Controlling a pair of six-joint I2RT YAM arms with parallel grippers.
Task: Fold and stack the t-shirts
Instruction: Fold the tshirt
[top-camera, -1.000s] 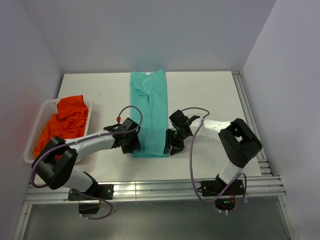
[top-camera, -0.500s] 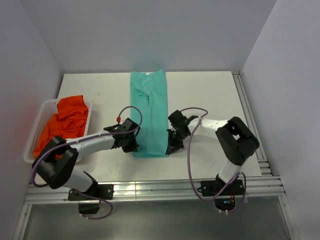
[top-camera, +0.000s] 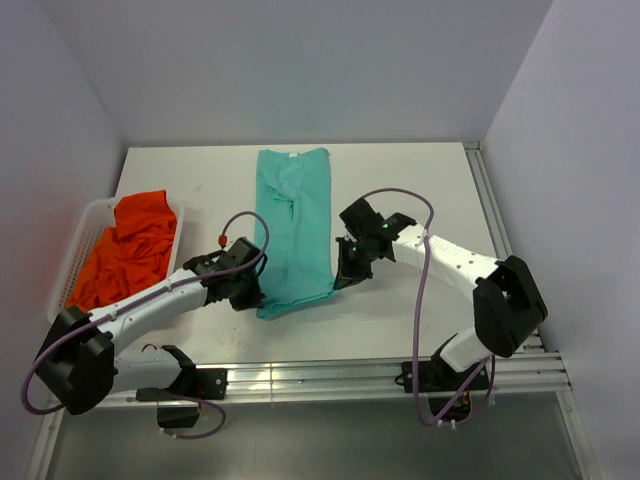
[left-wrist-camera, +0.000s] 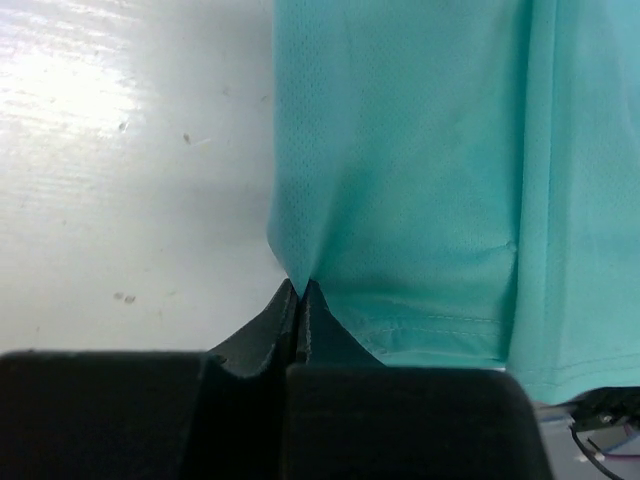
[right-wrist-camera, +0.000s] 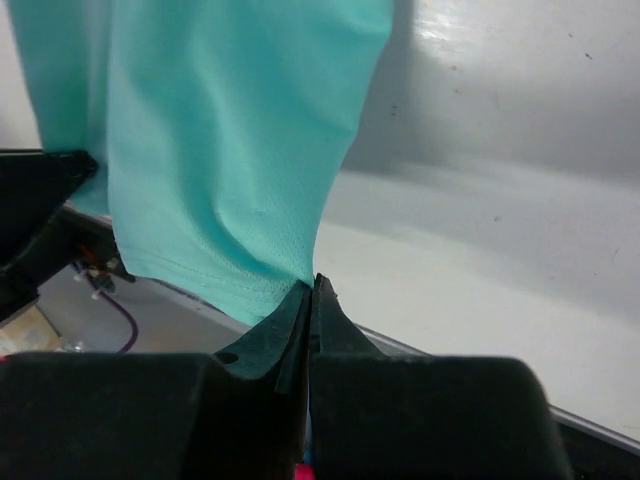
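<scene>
On the white table (top-camera: 420, 190), top external view: a teal-green cloth t-shirt (top-camera: 293, 225), folded into a long narrow strip, runs from the far edge toward the arms. A small white neck label sits at its far end. The left end effector (top-camera: 255, 298) is at the strip's near left corner and the right end effector (top-camera: 343, 278) at its near right corner. Both are clenched on the cloth. The near hem slants between them, with the left corner nearer the arm bases. At the table's left edge stands a white slatted plastic basket (top-camera: 68, 272) holding crumpled orange-red cloth t-shirts (top-camera: 135, 240), well apart from the teal strip.

Left wrist view: the black fingers of the left end effector (left-wrist-camera: 300, 294) meet with no gap, pinching a pucker at the left edge of the teal-green cloth t-shirt (left-wrist-camera: 400, 170) just above its stitched hem. Creases fan out from the pinch. Bare table (left-wrist-camera: 130, 150) shows to the left.

Right wrist view: the right end effector (right-wrist-camera: 311, 290) is likewise clamped shut on the hem corner of the teal-green cloth t-shirt (right-wrist-camera: 230, 130). The hem hangs clear of the table (right-wrist-camera: 480, 250), casting a shadow on it.
</scene>
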